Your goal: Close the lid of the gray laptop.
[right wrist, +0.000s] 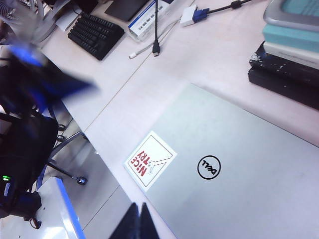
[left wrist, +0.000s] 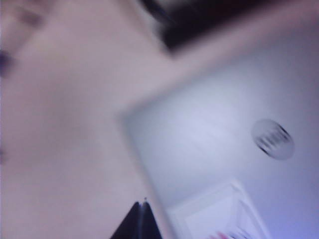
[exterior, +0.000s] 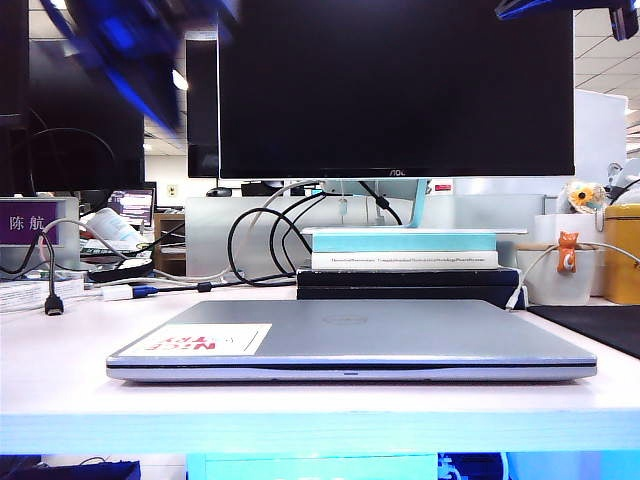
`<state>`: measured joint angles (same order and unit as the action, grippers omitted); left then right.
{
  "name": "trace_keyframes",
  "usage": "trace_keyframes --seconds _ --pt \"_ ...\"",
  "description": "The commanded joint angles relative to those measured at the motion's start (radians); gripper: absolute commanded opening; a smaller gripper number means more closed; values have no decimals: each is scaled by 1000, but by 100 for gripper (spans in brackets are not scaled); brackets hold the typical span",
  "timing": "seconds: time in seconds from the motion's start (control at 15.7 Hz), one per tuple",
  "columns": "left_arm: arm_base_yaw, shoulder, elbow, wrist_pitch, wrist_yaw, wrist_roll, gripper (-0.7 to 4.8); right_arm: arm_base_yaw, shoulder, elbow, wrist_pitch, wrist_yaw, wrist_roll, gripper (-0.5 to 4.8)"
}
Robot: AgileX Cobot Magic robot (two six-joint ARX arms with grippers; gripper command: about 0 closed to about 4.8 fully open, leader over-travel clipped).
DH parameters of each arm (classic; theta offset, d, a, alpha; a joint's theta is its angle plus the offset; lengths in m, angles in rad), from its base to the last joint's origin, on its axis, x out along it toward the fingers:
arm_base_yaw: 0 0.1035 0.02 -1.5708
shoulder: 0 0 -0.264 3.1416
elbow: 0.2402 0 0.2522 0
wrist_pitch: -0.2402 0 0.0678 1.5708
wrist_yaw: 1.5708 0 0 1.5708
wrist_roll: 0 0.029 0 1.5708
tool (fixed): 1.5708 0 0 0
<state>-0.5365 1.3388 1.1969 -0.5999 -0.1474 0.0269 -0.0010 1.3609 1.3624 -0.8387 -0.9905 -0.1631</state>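
Observation:
The gray laptop (exterior: pixel 350 345) lies flat on the white table with its lid (exterior: pixel 380 325) down on the base; only a thin dark seam shows along the front edge. The lid carries a white red-lettered sticker (right wrist: pixel 149 160) and a round Dell logo (right wrist: pixel 208 167). My left arm (exterior: pixel 130 50) is a motion-blurred shape high at the upper left. Its gripper (left wrist: pixel 142 205) is shut and empty above the lid's (left wrist: pixel 209 134) corner. My right arm (exterior: pixel 560 8) hangs at the upper right, its gripper (right wrist: pixel 138 208) shut and empty well above the laptop's front edge.
A black AOC monitor (exterior: pixel 395 90) stands behind the laptop, with stacked books (exterior: pixel 405 262) and looping cables (exterior: pixel 270 235) under it. A white cup (exterior: pixel 565 265), a yellow container (exterior: pixel 625 250) and a black mat (exterior: pixel 600 325) are at the right. A black keyboard (right wrist: pixel 95 34) lies far left.

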Motion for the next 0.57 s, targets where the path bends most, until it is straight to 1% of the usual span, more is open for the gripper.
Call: trace_keyframes --seconds 0.06,0.13,0.19,0.26,0.32,0.38,0.45,0.57 --pt "74 -185 -37 134 -51 10 -5 1 -9 6 10 -11 -35 -2" --pt "117 -270 -67 177 -51 34 -5 1 -16 6 41 -9 -37 -2" --pt "171 -342 -94 184 -52 45 -5 0 -28 6 91 2 -27 -2" --pt "234 -402 -126 182 -51 45 -5 0 -46 6 154 40 4 -2" --pt "293 -457 -168 192 -50 48 -5 1 -64 6 205 110 30 -2" --pt "347 -515 -220 219 -23 48 -5 2 -84 5 237 205 33 -2" --pt "389 -570 -272 256 35 51 -5 2 -107 4 257 277 39 -2" --pt "450 -663 -361 327 85 68 -5 2 -143 -5 299 364 64 -2"
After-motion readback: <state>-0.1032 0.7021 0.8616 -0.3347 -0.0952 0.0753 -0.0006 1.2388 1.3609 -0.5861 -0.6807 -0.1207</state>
